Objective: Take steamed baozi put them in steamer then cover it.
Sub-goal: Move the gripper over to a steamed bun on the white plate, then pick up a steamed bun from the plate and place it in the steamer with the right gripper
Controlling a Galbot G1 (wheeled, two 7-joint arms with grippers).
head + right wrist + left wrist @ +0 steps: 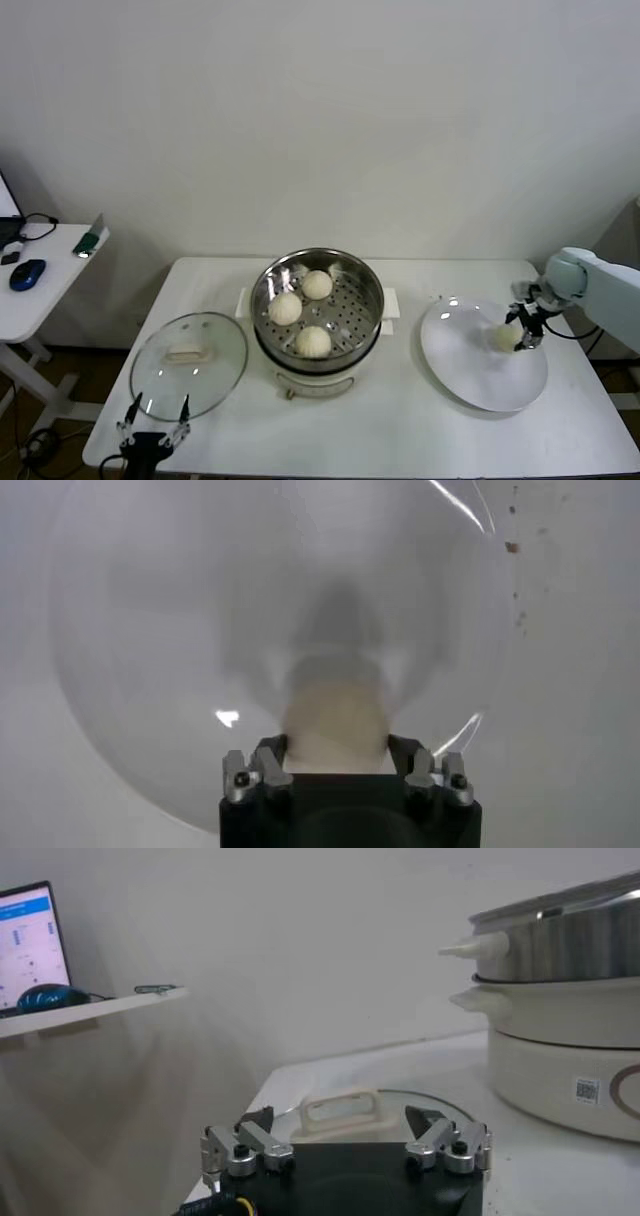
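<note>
Now — right pincer (pixel 522 331) around baozi (pixel 505 337)

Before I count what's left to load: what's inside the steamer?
Three steamed baozi sit on the steamer's perforated tray. Below the tray is hidden.

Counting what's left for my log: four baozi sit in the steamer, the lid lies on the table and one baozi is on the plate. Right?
Not quite: the head view shows three baozi in the steamer, not four. The lid does lie on the table, and one baozi is on the plate.
</note>
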